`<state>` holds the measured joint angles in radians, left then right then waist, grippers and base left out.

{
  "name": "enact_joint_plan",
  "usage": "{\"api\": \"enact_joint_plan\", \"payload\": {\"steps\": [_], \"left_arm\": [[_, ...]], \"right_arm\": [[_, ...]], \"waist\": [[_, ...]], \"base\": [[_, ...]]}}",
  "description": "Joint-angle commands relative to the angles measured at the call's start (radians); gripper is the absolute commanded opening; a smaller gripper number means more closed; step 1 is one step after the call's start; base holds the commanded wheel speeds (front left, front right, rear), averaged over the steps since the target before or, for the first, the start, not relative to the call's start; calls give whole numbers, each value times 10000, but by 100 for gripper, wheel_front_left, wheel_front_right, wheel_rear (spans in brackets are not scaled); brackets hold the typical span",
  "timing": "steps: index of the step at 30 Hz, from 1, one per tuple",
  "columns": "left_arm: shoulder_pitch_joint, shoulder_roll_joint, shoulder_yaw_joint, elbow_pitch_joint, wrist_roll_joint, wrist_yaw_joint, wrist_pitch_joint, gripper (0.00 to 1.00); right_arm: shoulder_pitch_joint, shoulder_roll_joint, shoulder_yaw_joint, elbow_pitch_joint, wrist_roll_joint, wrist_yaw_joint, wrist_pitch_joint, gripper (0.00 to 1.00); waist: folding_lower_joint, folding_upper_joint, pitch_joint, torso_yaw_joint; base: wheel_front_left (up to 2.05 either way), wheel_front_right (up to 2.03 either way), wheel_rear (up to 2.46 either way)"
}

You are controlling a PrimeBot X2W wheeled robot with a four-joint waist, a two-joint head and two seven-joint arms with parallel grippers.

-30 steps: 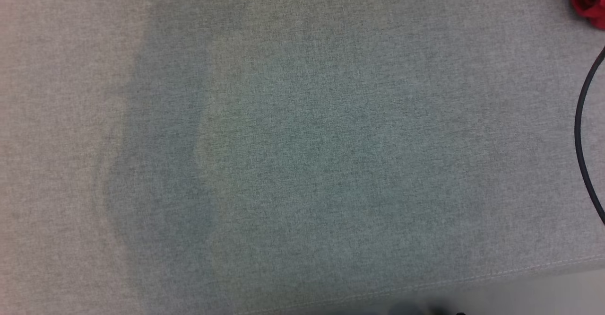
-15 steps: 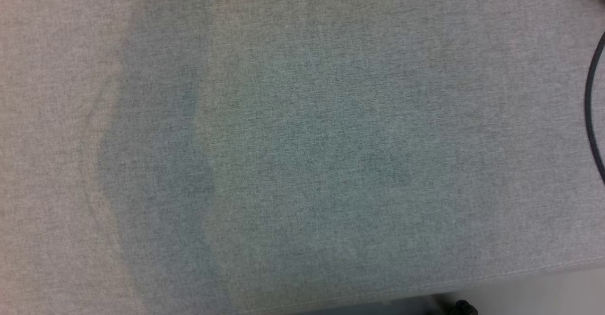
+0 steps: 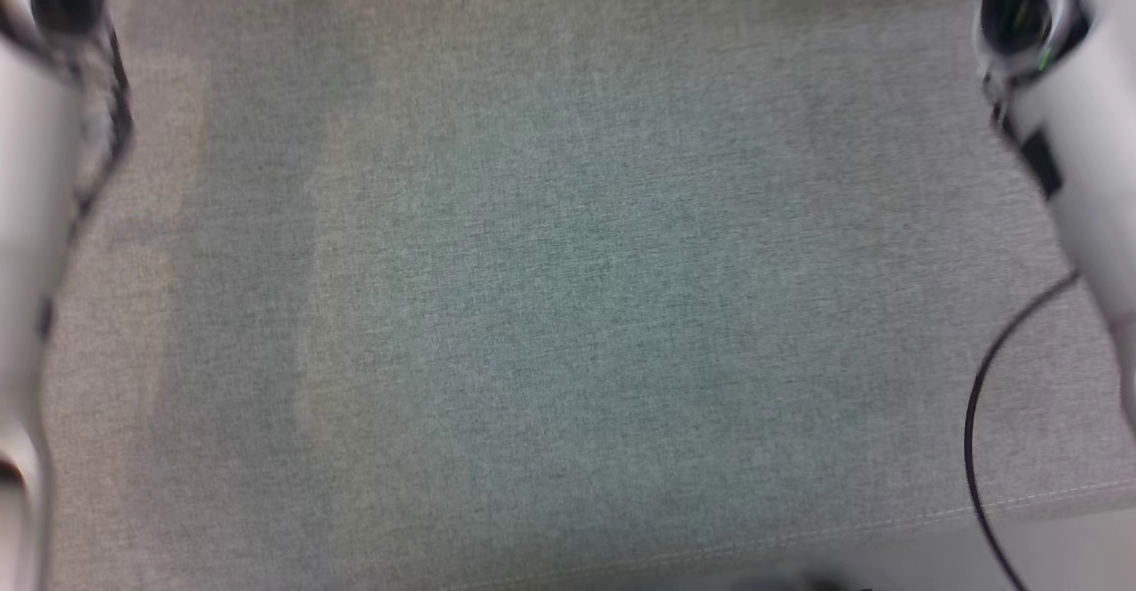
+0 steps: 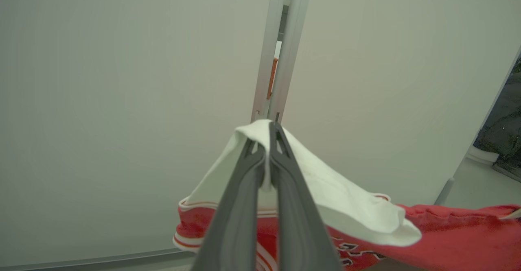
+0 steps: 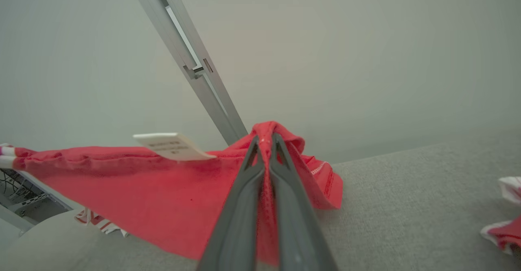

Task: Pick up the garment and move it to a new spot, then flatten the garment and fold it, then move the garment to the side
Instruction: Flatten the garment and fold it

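Grey fabric counter (image 3: 568,307) spans the head view, pale forearms at both edges. Red garment (image 5: 142,181), white inside, hangs stretched between both hands over the counter. Left hand (image 4: 266,134) pinched tight on its white fold; right hand (image 5: 265,140) pinched tight on a red edge. White label (image 5: 171,145) juts from the red cloth.

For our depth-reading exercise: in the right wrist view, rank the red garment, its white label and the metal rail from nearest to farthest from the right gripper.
1. red garment: pinched in the right gripper.
2. white label: on it, leftward.
3. metal rail: behind, on the wall.
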<state>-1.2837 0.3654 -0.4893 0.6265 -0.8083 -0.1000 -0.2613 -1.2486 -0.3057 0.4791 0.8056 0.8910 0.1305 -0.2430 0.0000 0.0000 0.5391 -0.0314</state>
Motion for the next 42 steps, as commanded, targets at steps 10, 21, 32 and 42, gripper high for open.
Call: {"api": "enact_joint_plan", "payload": {"steps": [10, 21, 32, 42], "left_arm": [[8239, -1124, 2183, -4480, 1112, 1057, -37, 0], [13181, -2559, 2911, -5190, 2097, 538, -38, 0], [14030, -2718, 2712, -4845, 2557, 131, -38, 0], [13704, -2703, 2478, -4430, 2852, -53, -38, 0]], "right_arm": [[5814, -752, -223, -2631, 752, 4, -221, 0], [11165, -306, -2099, -4783, -945, 2, -220, 0], [13127, 34, -3482, -5628, -1995, 2, 178, 0], [13483, 670, -3902, -5939, -2500, 2, 850, 0]], "waist": [[0, 0, -1743, 28], [0, 0, -3246, 239], [0, 0, -3893, 322], [0, 0, -4278, 298]], "base": [[0, 0, 0], [0, 0, 0], [0, 0, 0], [0, 0, 0]]}}
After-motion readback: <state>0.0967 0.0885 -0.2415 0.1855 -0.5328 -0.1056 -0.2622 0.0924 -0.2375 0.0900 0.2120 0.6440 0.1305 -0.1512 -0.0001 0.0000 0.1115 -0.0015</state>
